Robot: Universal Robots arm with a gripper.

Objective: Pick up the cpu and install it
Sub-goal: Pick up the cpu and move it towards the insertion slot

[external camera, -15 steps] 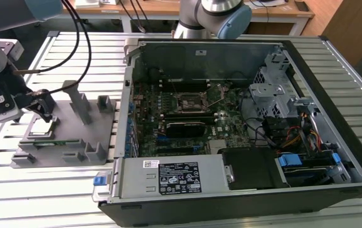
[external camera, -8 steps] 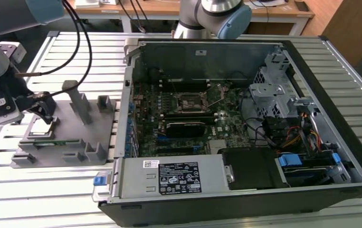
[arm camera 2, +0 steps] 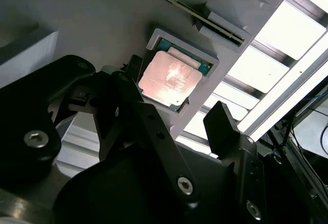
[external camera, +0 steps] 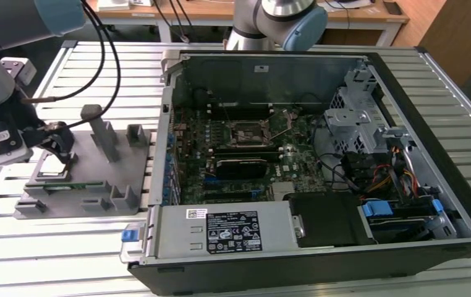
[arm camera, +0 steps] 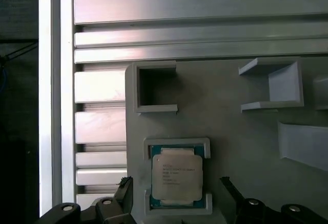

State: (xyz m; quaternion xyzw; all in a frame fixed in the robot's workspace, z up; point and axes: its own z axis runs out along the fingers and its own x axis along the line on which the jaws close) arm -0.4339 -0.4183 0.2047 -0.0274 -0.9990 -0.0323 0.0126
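The job had hardly begun. The cpu (arm camera: 177, 178) lay flat in its small square pocket in the grey holder block (arm camera: 230, 126), shiny side up. The jaws were spread wide, one on each side of the cpu, hanging just over the holder block. They held nothing, and in both wrist views they did not seem to touch the chip. So the picking up was not done yet. The open computer case (external camera: 433, 124) stood just beside the holder block, on the exterior view's right, and both sat on the metal tabletop (external camera: 70, 241). Inside the case, well apart from the holder block, the black socket (external camera: 248, 131) on the motherboard (external camera: 301, 154) looked empty, as far as I could tell. The lifting, carrying and fitting were all left to do.
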